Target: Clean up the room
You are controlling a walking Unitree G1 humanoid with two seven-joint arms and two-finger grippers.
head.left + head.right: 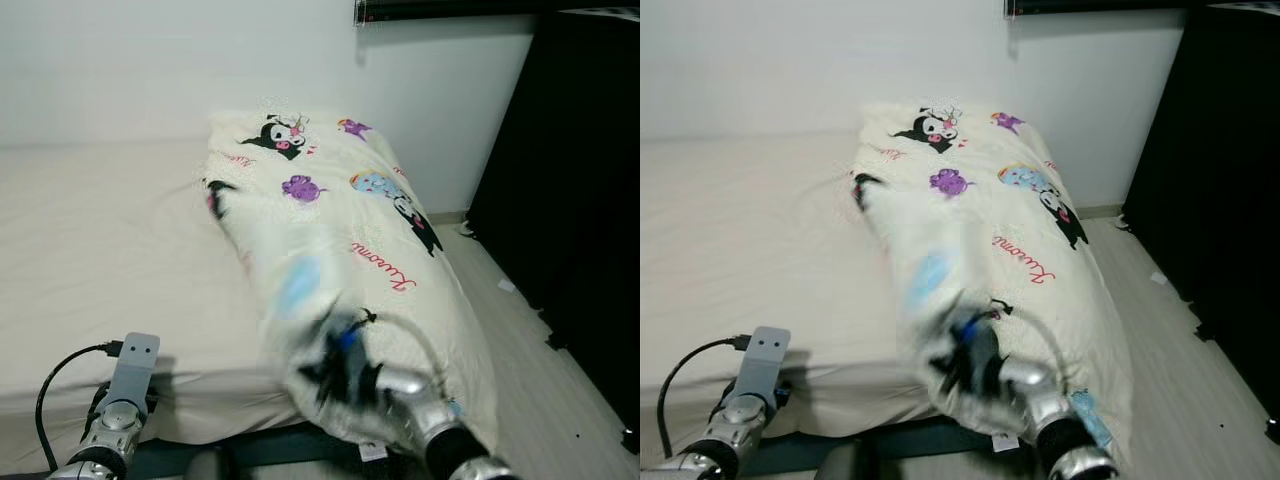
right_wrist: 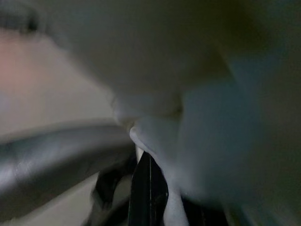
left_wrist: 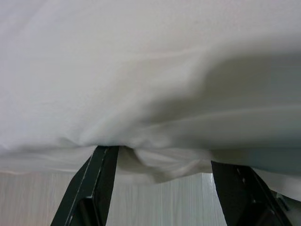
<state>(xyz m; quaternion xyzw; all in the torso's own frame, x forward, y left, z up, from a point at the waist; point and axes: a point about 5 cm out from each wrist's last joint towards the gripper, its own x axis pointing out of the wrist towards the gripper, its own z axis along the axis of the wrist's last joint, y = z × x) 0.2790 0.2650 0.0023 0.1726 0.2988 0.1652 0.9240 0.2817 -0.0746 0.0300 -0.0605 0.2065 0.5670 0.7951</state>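
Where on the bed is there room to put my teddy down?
The bare sheet to the left of the cartoon pillow is free. The bed's right side is crowded: the pillow covers it, pinched by the right gripper.

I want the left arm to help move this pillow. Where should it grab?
Probably the pillow's near corner, on its bed side, coming from the robot's left. The right gripper already pinches the near end, so a second hold there would stop sagging.
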